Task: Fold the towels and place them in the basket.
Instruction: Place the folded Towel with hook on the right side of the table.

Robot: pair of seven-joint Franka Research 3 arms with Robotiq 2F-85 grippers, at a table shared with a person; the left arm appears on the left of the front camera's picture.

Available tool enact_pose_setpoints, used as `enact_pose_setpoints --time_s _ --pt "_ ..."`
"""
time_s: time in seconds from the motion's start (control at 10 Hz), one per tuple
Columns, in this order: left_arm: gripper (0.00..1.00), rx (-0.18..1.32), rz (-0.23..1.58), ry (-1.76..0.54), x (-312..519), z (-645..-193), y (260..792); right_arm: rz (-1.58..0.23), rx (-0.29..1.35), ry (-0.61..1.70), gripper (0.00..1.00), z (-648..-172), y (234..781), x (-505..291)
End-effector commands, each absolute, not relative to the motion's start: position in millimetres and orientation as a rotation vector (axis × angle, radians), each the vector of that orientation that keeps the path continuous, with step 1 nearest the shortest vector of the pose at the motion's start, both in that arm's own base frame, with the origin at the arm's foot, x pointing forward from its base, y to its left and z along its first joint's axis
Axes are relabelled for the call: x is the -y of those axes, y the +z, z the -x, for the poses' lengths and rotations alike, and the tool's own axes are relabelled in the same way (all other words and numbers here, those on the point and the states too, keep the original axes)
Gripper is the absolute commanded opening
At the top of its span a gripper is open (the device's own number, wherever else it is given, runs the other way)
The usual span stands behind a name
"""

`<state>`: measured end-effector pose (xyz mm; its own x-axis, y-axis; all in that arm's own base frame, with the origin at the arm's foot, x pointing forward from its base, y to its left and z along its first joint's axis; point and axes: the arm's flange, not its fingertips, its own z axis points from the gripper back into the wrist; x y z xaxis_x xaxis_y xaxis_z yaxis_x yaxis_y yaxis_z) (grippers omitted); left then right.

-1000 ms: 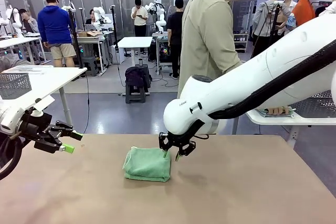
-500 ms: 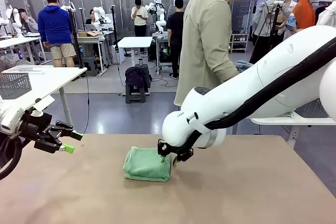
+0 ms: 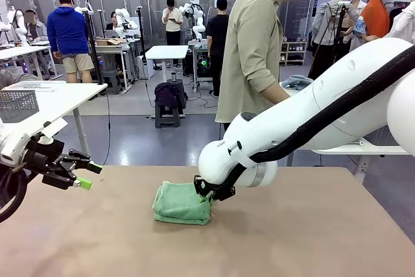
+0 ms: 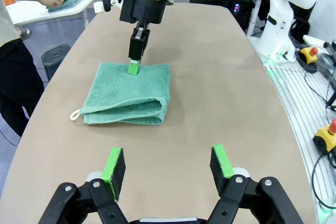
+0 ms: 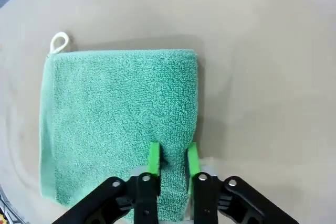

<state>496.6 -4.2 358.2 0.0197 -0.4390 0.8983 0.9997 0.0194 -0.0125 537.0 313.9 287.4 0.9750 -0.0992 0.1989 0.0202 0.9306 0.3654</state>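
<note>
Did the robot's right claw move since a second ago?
Yes. The right claw came down and a little to the left. It went from just above the right edge of the green towel onto that edge, close to the table.

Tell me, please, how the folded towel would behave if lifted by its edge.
The towel is soft terry, so it would probably droop. Pinched at one edge by the right gripper, its folds may open. Small and thin, likely light.
</note>
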Motion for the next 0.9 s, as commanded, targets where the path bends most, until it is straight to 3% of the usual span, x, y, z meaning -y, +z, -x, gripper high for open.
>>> enact_pose_setpoints --time_s 0.0,0.1,0.7,0.8 --pt "0.83 0.855 0.877 -1.368 3 -496 360 -0.418 0.218 -0.049 0.1 -537 282 -305" --pt "0.83 0.855 0.877 -1.368 3 -496 360 -0.422 0.21 -0.05 0.0 -537 284 -304" --pt "0.83 0.855 0.877 -1.368 3 -496 360 -0.353 0.13 -0.078 0.0 -547 297 -269" --pt "0.83 0.855 0.877 -1.368 3 -496 360 -0.378 0.202 -0.057 0.0 -546 291 -293"
